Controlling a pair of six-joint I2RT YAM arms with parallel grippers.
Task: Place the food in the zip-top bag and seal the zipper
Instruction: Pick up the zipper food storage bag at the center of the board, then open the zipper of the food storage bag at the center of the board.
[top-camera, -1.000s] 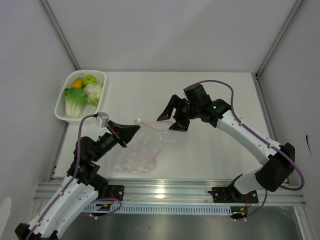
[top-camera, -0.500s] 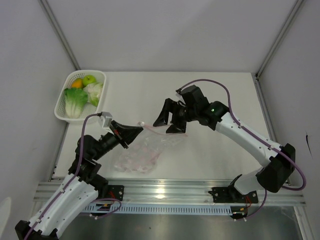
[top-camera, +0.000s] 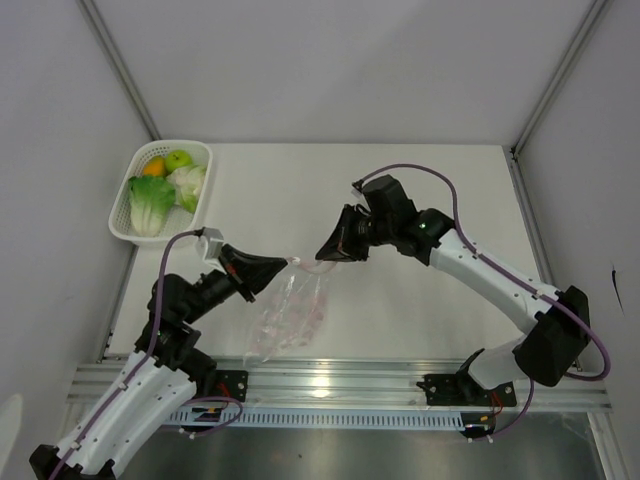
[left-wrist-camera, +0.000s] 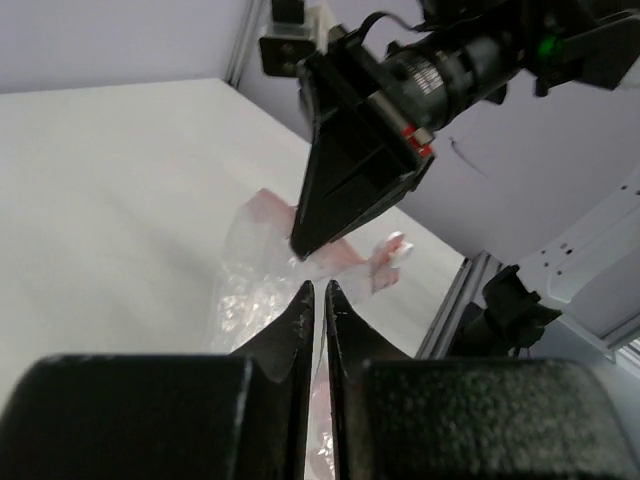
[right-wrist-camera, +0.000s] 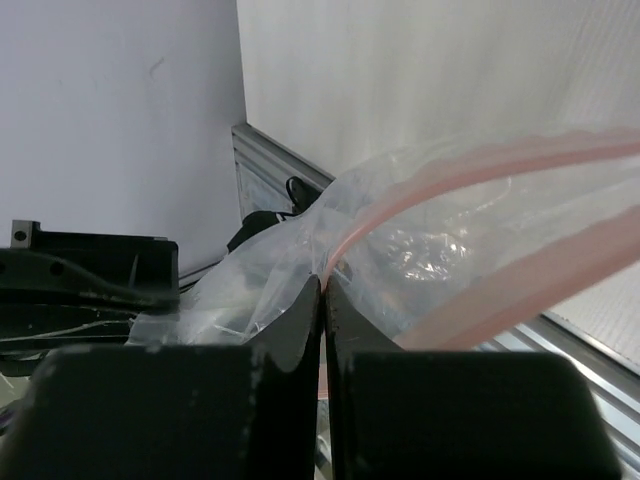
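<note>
Fingers (left-wrist-camera: 300, 330) of the left gripper (top-camera: 283, 266) are pressed together on one side of the mouth of the zip-top bag (top-camera: 290, 315). The right gripper (top-camera: 322, 256) is likewise clamped shut on the mouth just beside it. The right wrist view shows the pink strip running straight into its closed tips.

Most of the desk (top-camera: 400, 190) lies bare around the two arms. The bag hangs from the two pinches, mouth uppermost, near the middle of the near edge. Its crinkled bottom seems to brush the desk, though the overhead view does not settle that. Holding it by two close points on the mouth probably serves to draw the lips apart for loading.

At the far left corner sits the white basket (top-camera: 205, 150), well apart from the bag. All the food is in it, so loading has not begun: the cabbage (top-camera: 150, 203), the cauliflower piece (top-camera: 187, 182), the green apple (top-camera: 179, 158) and the orange fruit (top-camera: 153, 167).

The zipper (right-wrist-camera: 480, 165) arcs across the lifted mouth, and its two pink bands look parted.
</note>
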